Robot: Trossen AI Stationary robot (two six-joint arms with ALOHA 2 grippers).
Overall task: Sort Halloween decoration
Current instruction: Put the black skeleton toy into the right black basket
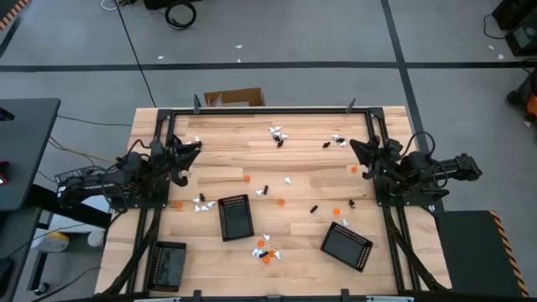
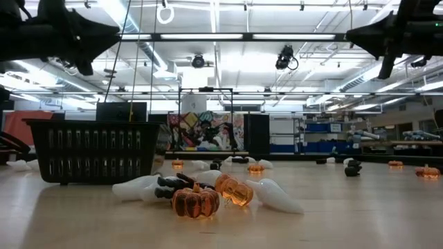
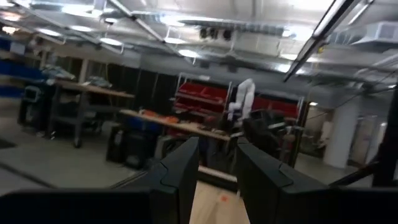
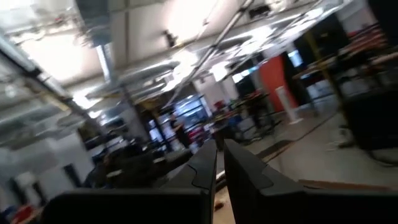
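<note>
A: Starting on the left, where does the left gripper stand against the pieces?

B: It hangs raised over the left side of the table, pointing inward. In its wrist view the fingers stand a little apart with nothing between them. The nearest piece is a white one by its fingertips; farther off are a small white and black cluster toward the front edge from it, beside the middle tray, and a lone orange piece inward.

A: And further across?

B: A mixed pile of orange and white pieces lies near the front centre, between the middle tray and the right tray. The low view shows it close: a clear orange pumpkin and a white ghost piece, the ghost's long axis running roughly across that view. Another cluster sits at the far edge. A third tray sits at the front left corner.

A: The right side?

B: The right gripper hovers raised over the right edge, fingers almost together and empty. An orange piece lies just in front of it and a white and black group just beyond, so I'd judge this arm nearer to those, the left arm nearer to the cluster by the middle tray.
</note>
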